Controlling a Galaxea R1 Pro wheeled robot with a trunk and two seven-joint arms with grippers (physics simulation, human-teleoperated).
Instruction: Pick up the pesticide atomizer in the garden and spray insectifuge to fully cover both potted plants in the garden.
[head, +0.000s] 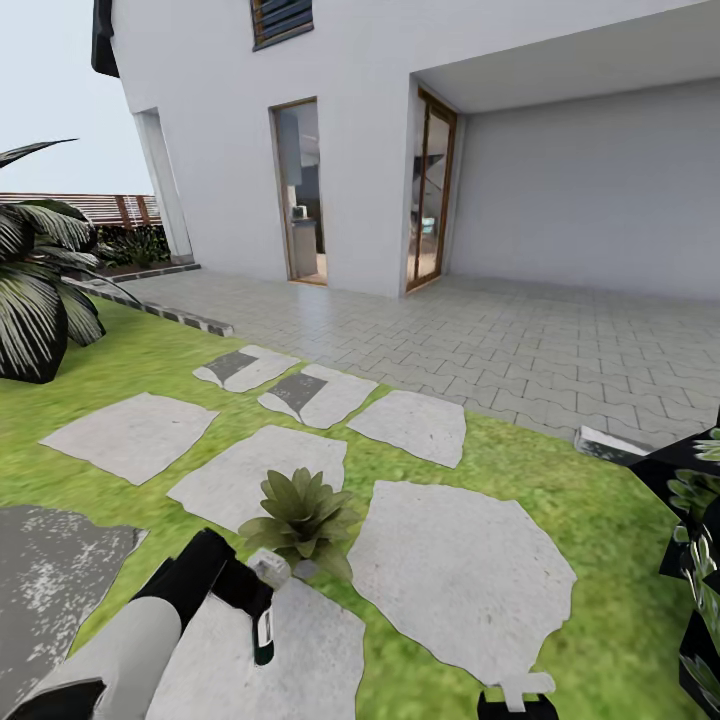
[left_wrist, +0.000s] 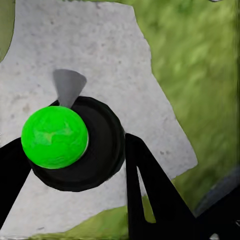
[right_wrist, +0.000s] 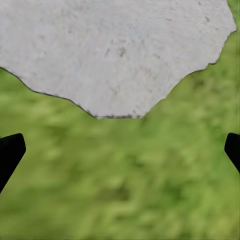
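Note:
A potted plant (head: 300, 515), a low rosette of pointed green leaves, stands between the grey stepping stones (head: 455, 570) on the lawn. Just in front of it my left gripper (head: 252, 598) is shut on the pesticide atomizer (head: 264, 625), whose white nozzle end lies close to the plant's leaves. In the left wrist view the atomizer (left_wrist: 55, 137) appears as a bright green ball on a black disc between my black fingers (left_wrist: 150, 190), above a stepping stone. My right gripper (right_wrist: 120, 150) hangs open over grass beside a stone, and its top pokes in at the head view's lower edge (head: 515, 700).
A big spiky striped plant (head: 35, 290) grows at the left. A dark shape with green leaves (head: 695, 520) cuts in at the right edge; what it is stays unclear. Beyond the lawn lie a paved terrace (head: 520, 340), the white house and a brown fence (head: 110, 208).

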